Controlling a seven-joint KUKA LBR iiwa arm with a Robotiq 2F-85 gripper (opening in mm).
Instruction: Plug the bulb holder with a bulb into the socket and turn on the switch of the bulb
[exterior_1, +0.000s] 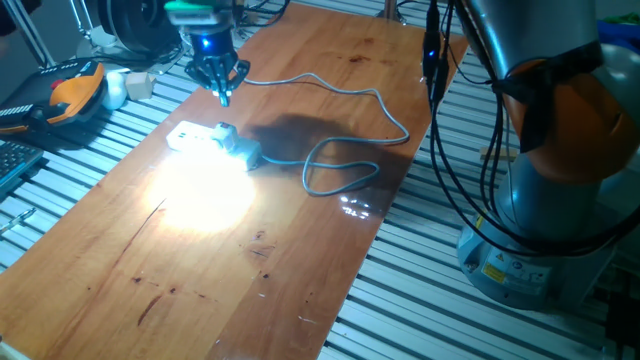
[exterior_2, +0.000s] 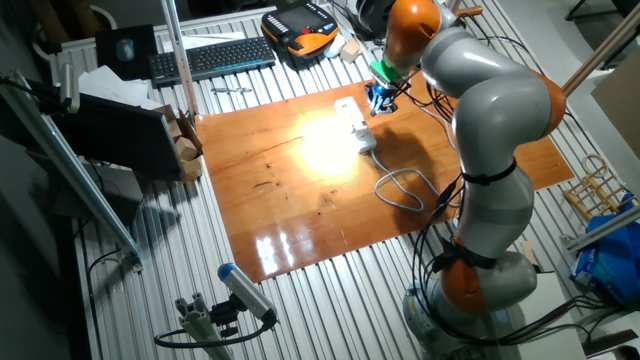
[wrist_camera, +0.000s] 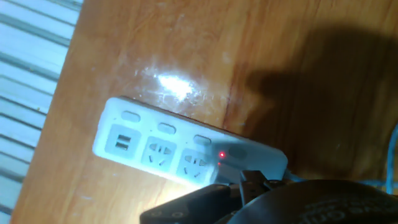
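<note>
Pincer (exterior_1: 222, 90) hangs just above the socket (exterior_1: 190, 136), its fingers drawn narrow to a point, gripping nothing I can see. That socket lies near the bench's (exterior_1: 300, 230) far left edge, a bright glow pooling beside it; bulb holder and bulb are hard to make out.

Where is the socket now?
In one fixed view, the socket lies flat on the wooden board near its far left edge, just below the gripper, with its grey cable looping away rightwards.
</note>
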